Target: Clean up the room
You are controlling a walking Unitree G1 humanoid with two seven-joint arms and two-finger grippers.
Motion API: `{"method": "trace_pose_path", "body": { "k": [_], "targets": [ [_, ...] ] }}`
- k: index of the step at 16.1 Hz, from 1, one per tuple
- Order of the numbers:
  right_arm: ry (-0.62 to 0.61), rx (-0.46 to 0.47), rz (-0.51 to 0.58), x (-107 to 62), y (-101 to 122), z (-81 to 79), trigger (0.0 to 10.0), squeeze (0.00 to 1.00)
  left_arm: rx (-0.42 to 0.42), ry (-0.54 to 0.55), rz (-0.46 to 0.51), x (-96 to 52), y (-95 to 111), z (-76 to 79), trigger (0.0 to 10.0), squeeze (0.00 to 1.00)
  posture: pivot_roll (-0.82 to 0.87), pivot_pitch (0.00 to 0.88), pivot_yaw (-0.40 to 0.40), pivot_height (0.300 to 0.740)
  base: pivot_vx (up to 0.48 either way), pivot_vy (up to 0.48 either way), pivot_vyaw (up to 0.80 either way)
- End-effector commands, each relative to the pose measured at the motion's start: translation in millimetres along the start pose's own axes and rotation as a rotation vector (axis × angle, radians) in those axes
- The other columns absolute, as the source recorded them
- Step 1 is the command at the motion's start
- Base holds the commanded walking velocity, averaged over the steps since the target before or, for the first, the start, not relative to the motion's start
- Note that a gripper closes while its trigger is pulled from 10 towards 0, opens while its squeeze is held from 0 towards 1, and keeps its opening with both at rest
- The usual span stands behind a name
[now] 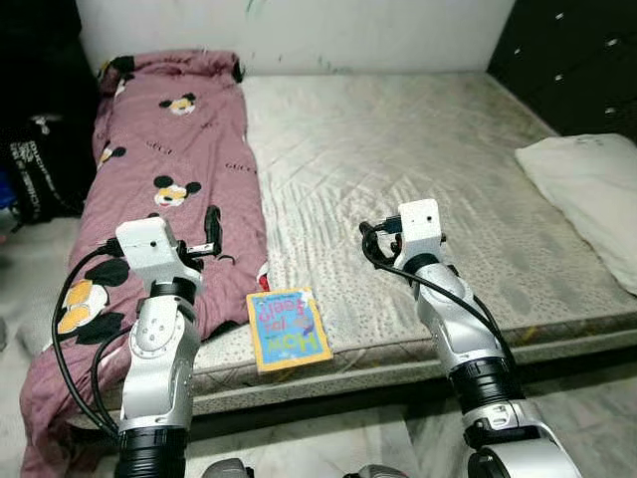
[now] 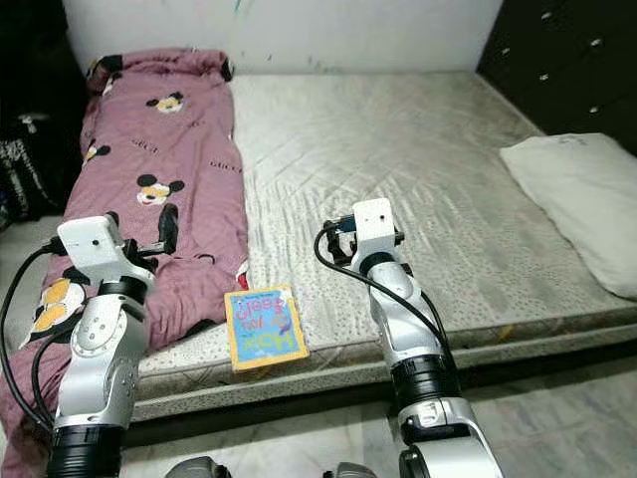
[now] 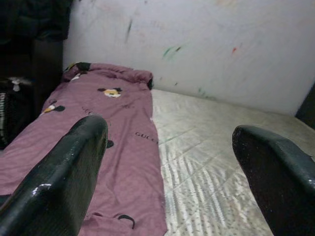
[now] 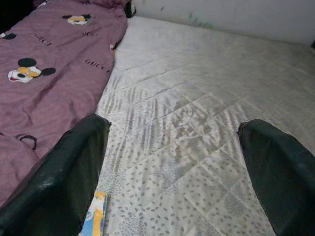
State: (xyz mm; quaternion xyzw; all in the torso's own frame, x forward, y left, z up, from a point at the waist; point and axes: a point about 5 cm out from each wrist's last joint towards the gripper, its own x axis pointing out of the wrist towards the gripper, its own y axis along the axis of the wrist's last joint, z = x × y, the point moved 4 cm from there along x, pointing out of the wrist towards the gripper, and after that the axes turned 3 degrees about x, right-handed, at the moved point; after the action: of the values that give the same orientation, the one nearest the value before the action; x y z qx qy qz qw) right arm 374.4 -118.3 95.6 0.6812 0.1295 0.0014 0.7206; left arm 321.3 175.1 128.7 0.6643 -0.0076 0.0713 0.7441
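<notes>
The blanket (image 1: 169,179) is dusty pink with black and yellow cartoon mice. The mattress (image 1: 398,169) is pale grey with small dots. The book (image 1: 288,328) is blue with a yellow edge. The pillow (image 1: 592,194) is white.

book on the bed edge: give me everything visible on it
The book is a thin, square children's picture book with a yellow border, a blue cover panel and colourful block lettering too small to read. It lies flat, cover up, slightly rotated, at the near edge of the bare quilted mattress, its lower corner about at the rim. The maroon cartoon-print blanket sits just to its left; contact cannot be told. It lies between the two arms; neither the left gripper nor the right gripper touches it.
</notes>
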Motion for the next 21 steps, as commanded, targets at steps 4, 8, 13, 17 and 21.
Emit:
{"method": "trace_pose_path", "body": {
  "k": [4,8,13,17,21],
  "targets": [
    [0.0,0.002,0.004,2.0,2.3,-0.1,10.0,0.0,0.013,-0.014,0.014,3.0,3.6,2.0,10.0,0.0,-0.02,0.0,-0.041,0.738,0.303,0.0,0.0],
    [-0.002,0.003,0.006,2.5,2.7,-0.2,10.0,0.0,0.015,-0.016,0.01,3.7,3.0,2.3,10.0,0.0,-0.01,0.0,-0.042,0.738,0.313,0.0,0.0],
    [-0.006,-0.018,0.02,7.3,5.7,-1.2,10.0,0.0,0.009,0.031,0.01,11.3,8.8,-5.2,10.0,0.0,0.01,0.0,-0.042,0.738,0.123,0.0,0.0],
    [-0.019,0.004,0.018,9.1,6.8,1.3,10.0,0.0,0.028,0.019,0.01,5.8,6.3,-2.2,10.0,0.0,0.01,0.0,-0.041,0.738,0.0,0.112,-0.11],
    [0.034,-0.031,0.031,8.4,7.6,-15.9,10.0,0.0,0.029,-0.008,-0.04,-0.5,-6.0,4.6,10.0,0.0,0.01,0.0,-0.03,0.738,0.0,0.48,-0.11]
  ]
}}
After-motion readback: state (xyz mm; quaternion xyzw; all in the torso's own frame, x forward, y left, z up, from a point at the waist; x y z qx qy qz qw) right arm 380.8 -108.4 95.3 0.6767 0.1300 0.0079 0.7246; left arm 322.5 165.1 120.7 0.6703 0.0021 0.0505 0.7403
